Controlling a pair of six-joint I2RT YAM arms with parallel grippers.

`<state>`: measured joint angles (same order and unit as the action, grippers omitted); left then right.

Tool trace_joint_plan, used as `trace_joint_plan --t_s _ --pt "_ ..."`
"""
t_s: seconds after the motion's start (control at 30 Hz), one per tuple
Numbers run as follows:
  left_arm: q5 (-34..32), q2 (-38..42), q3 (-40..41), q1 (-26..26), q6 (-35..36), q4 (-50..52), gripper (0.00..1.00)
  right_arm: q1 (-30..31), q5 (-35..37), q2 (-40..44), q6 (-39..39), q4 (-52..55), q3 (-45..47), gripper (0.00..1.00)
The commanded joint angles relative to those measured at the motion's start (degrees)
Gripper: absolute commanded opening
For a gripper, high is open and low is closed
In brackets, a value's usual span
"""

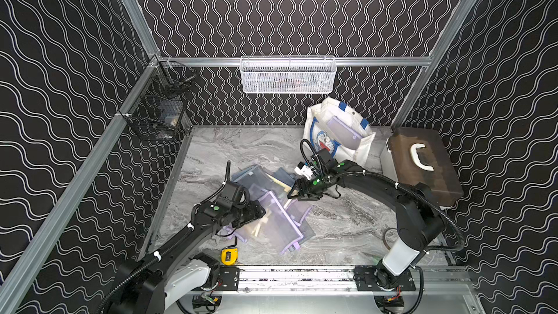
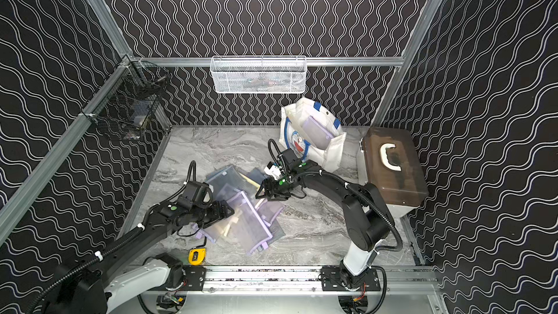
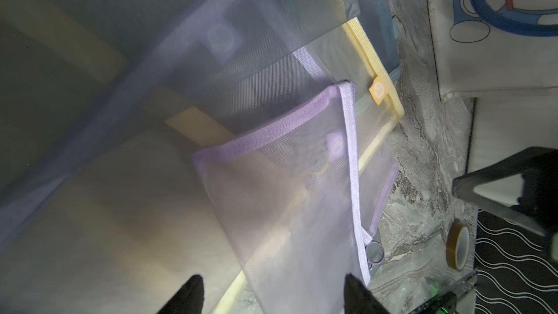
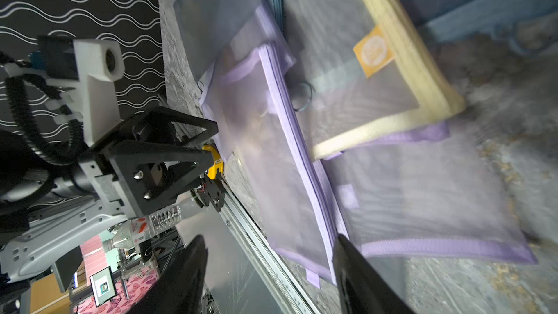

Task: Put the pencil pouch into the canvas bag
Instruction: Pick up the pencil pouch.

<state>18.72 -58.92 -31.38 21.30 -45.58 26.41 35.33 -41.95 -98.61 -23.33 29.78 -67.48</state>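
Left gripper (image 3: pixel 273 285) jaws spread, straddling purple pencil pouch (image 3: pixel 280 194) atop pouch pile (image 1: pixel 252 178); no clamp visible. Right gripper (image 4: pixel 270 243) gaping, empty, beside it. Canvas bag (image 1: pixel 357 154) stands well behind, another pouch (image 1: pixel 344 129) inside. Grasp, carry, drop likely remain.

Black walls (image 1: pixel 271 10) with white wavy lines enclose a grey marbled table (image 1: pixel 241 146), framed in aluminium rails (image 1: pixel 205 61).

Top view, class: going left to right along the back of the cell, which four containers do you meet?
black wire basket → white mesh basket → canvas bag → brown case
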Motion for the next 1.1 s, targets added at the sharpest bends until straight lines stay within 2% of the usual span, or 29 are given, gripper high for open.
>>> trace_joint_plan --t_s 0.0,0.17,0.37,0.47,0.6,0.7,0.9,0.93,1.07 --pt "1.47 2.19 1.77 2.02 -4.06 -1.72 0.77 0.82 -2.90 -0.24 -0.57 -4.42 2.22 0.67" --pt "2.84 4.42 6.94 3.46 -8.56 -7.74 0.76 1.81 -2.20 -3.29 0.25 -5.58 2.26 0.67" --pt "5.89 0.43 11.48 4.15 -9.66 -19.66 0.71 2.20 0.52 -8.02 1.01 -5.84 2.27 0.65" --pt "7.85 -3.35 12.62 4.15 -8.56 -26.26 0.63 2.51 1.17 -10.03 0.53 -7.05 2.26 0.65" --pt "9.67 -6.01 11.62 4.18 -6.00 -29.26 0.42 3.75 0.55 -12.64 -1.36 -9.76 2.25 0.63" --pt "11.13 -5.41 11.06 4.17 -5.54 -29.65 0.26 4.65 0.21 -13.35 -2.04 -9.05 2.15 0.61" --pt "11.76 -2.29 11.25 4.18 -4.41 -29.84 0.04 4.97 -0.40 -11.09 0.85 -5.15 1.37 0.57" --pt "11.65 -2.14 10.97 4.10 -3.99 -30.06 0.00 4.92 -1.01 -10.40 1.07 -5.53 1.75 0.56" --pt "12.14 -3.49 7.35 4.04 -1.90 -30.13 0.00 4.85 -2.92 -6.35 1.71 -4.61 1.57 0.55"
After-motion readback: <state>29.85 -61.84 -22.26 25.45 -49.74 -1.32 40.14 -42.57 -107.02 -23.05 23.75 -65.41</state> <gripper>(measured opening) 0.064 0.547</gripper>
